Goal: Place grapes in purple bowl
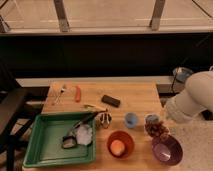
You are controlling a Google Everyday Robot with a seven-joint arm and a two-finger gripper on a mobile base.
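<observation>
The end effector (161, 125) holds the grapes (157, 130) just above the purple bowl (167, 150).
</observation>
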